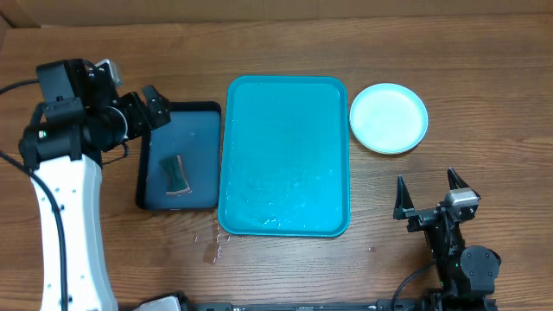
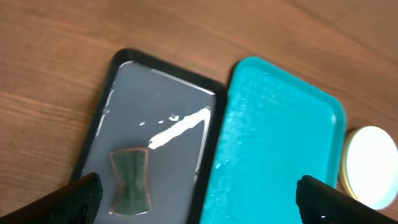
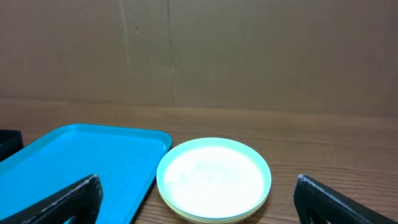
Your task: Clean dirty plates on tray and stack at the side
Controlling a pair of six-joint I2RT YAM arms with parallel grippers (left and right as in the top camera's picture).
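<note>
Turquoise tray (image 1: 285, 155) lies flat, long axis running front to back.

The plates (image 1: 389, 118) sit stacked, light blue on top, just beside the wet turquoise tray (image 1: 285, 155).

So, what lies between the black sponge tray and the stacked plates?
Only the turquoise tray, wet and empty, close beside the black tray; then bare table up to the plates. The overhead view shows it.
</note>
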